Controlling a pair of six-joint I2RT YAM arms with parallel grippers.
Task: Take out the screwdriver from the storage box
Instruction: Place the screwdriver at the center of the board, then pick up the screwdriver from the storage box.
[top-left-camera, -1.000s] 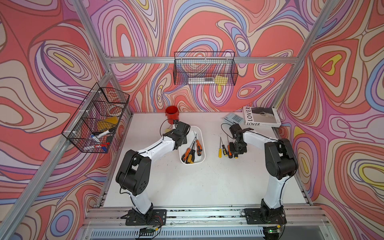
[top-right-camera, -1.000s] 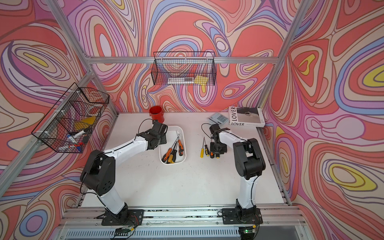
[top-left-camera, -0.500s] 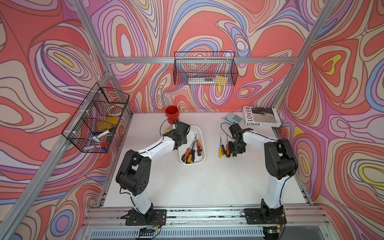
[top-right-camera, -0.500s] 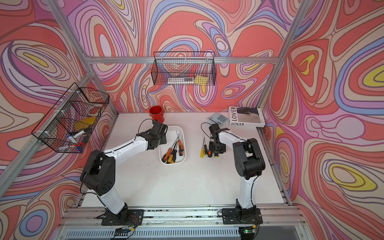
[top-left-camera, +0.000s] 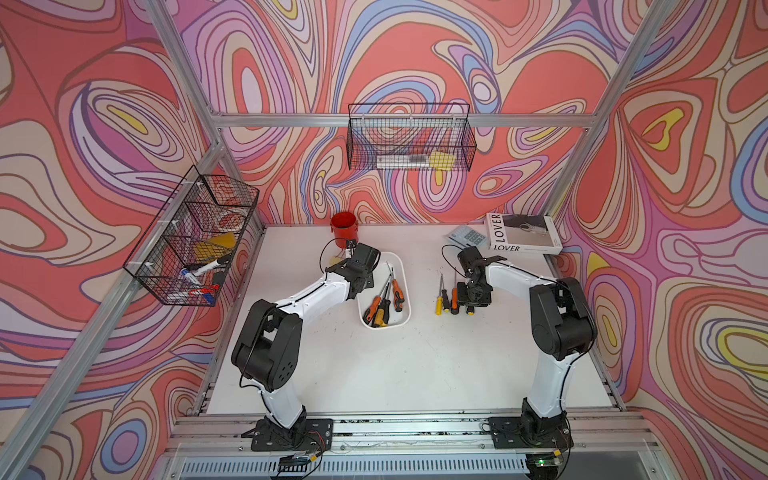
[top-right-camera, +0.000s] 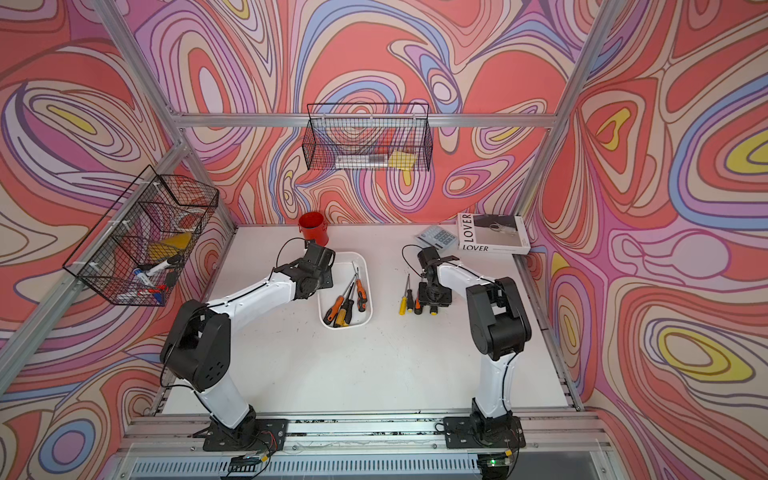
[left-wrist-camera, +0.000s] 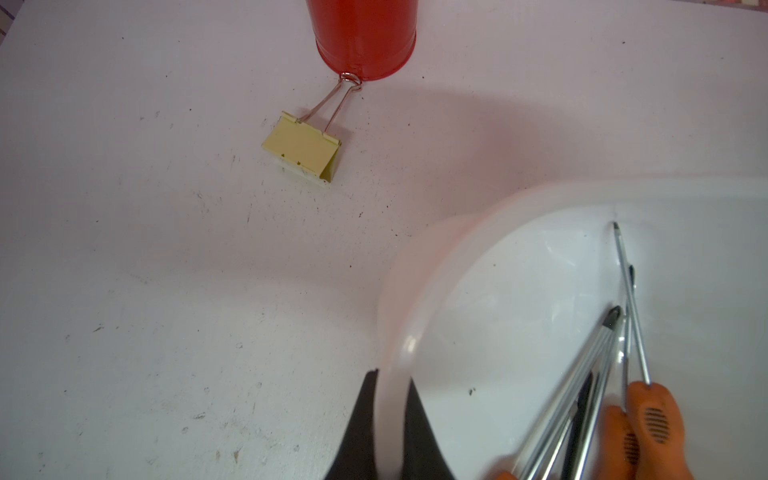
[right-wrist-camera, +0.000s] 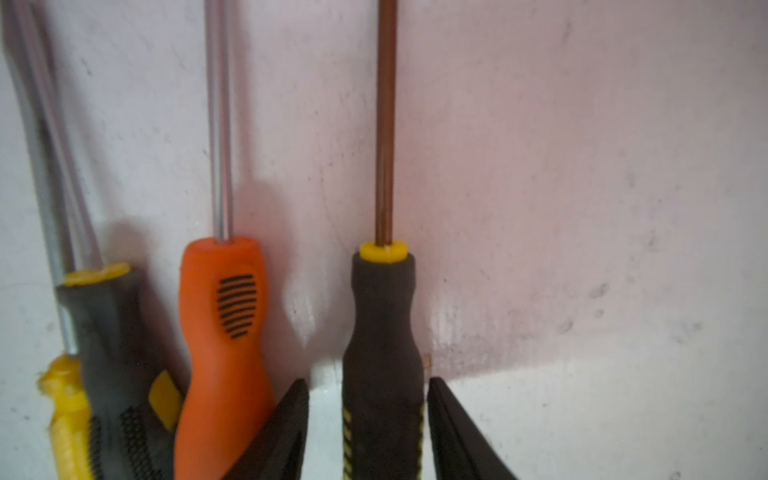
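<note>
Swirly pink and red walls stand around a white counter (top-left-camera: 395, 374). A white storage box (top-left-camera: 385, 325) sits near the middle, and some screwdrivers (top-left-camera: 384, 304) lie inside it. The left jaws pinch tight on the box's rim, on the side near a red cup (top-left-camera: 344, 229). A yellow clip (left-wrist-camera: 301, 149) touches the cup. A black screwdriver (right-wrist-camera: 382, 332) lies flat on the counter, out of the box and to its right. The right jaws sit low on both sides of its handle, partly apart, with a gap showing on one side. An orange screwdriver (right-wrist-camera: 224, 332) lies just beside it.
</note>
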